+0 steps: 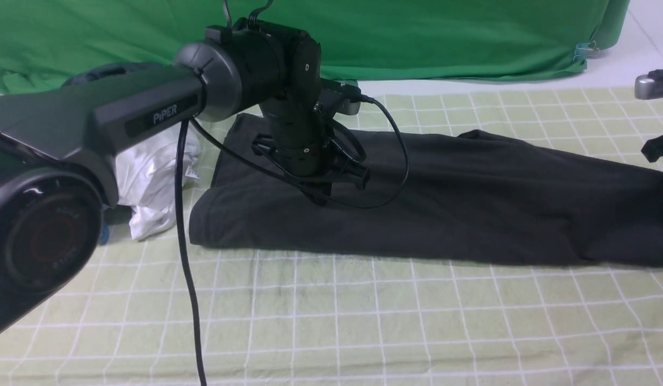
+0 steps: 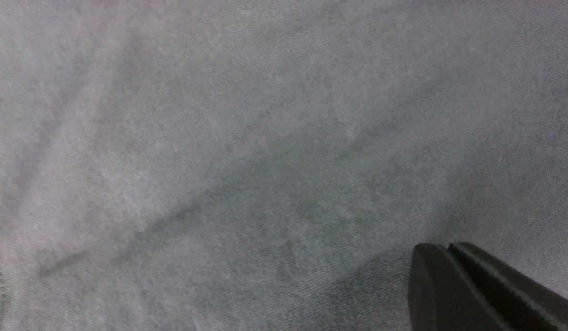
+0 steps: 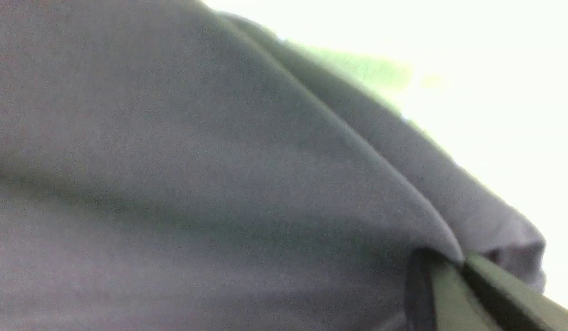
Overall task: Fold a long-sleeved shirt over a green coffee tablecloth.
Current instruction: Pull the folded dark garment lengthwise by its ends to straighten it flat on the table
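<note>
Black cotton long-sleeved shirt (image 1: 444, 214): I see it laid flat on pale yellow-green gridded tablecloth (image 1: 363, 321).
Left gripper (image 2: 447, 252): clenched, tips at shirt's left part.
Right gripper (image 3: 463, 271): clamped on shirt's right-end fold.
White crumpled garment (image 1: 154, 182): beside shirt's left edge.

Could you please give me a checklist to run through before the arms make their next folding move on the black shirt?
1. Right gripper closed on a fold of the black cotton long-sleeved shirt: ok.
2. Left gripper shut, tips at the shirt; cloth actually pinched: cannot tell.
3. Shirt lying as a long flat band on the pale yellow-green checked tablecloth: ok.
4. Fold path free of the crumpled white garment lying close against the shirt's left end: cannot tell.
5. Left arm's black cable kept off the cloth: not ok, it loops low over the shirt.
</note>
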Motion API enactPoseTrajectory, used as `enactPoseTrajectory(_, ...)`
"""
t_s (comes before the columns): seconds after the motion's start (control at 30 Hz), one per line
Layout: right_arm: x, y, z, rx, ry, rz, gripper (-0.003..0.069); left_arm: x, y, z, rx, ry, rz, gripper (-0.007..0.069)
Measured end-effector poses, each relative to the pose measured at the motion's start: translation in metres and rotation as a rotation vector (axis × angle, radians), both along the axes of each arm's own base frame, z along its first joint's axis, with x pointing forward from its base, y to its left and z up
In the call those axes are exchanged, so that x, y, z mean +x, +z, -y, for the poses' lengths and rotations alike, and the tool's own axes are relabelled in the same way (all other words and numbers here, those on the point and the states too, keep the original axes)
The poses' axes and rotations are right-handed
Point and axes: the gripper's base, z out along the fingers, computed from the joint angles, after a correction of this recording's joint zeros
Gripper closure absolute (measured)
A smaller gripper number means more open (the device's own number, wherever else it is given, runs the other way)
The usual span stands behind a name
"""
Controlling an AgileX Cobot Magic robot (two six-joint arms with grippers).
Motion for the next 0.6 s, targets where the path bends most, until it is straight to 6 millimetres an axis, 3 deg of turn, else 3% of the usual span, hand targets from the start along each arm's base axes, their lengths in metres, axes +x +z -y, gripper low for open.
enactPoseTrajectory(0.23, 0.008, -0.008, 0.005, -0.024, 0.02, 0.058, 0.0624, 0.0, 0.0, 0.0, 0.001, -0.004, 0.0, 0.0613)
enactPoseTrajectory(0.3, 0.012, -0.013, 0.008, -0.059, 0.028, 0.081, 0.0587, -0.001, 0.0, 0.0, 0.004, -0.005, -0.007, 0.0613)
enactPoseTrajectory(0.47, 0.015, -0.01, 0.015, -0.114, -0.08, 0.131, 0.0379, -0.003, 0.001, -0.001, 0.011, -0.006, -0.029, 0.0613)
enactPoseTrajectory(0.53, 0.011, -0.002, 0.015, -0.113, -0.102, 0.12, 0.0297, -0.004, 0.006, -0.001, 0.004, -0.005, -0.022, 0.0613)
enactPoseTrajectory(0.6, 0.004, 0.012, 0.013, -0.114, -0.113, 0.105, 0.0258, -0.005, 0.014, -0.002, -0.003, -0.005, -0.007, 0.0613)
